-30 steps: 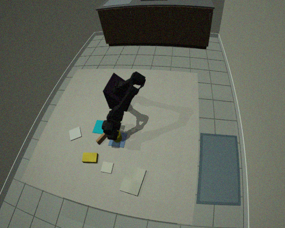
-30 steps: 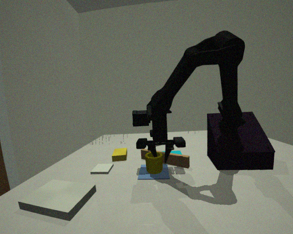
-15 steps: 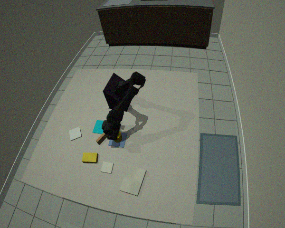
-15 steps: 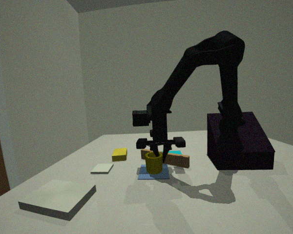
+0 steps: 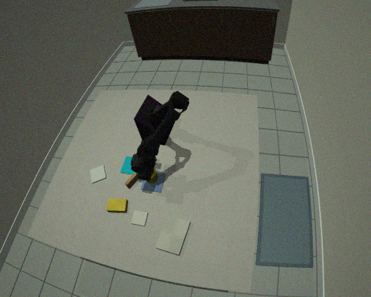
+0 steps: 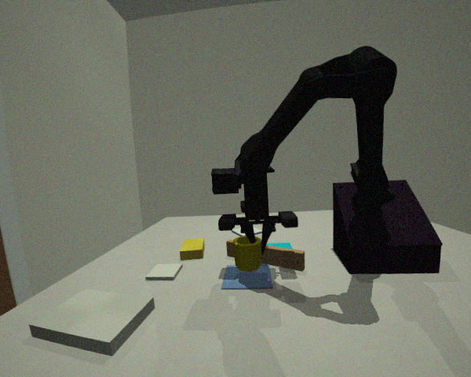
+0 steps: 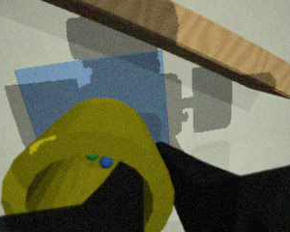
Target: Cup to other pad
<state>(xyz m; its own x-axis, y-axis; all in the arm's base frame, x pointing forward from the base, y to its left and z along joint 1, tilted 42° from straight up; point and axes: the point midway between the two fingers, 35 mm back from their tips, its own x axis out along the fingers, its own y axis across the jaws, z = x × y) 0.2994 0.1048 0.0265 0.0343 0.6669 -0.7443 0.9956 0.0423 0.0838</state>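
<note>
Claw (image 6: pixel 258 236) clamped on the yellow cup's (image 6: pixel 246 254) rim (marbles (image 7: pixel 105 161) inside), over blue pad (image 6: pixel 246 279)

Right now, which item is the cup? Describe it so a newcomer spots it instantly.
Start at the dark base box and follow the black arm down to its gripper. The cup is the squat yellow cylinder just above the blue pad, one finger inside its rim and one outside. Unlike the flat yellow block nearby, it is round, open-topped and holds marbles.
</note>
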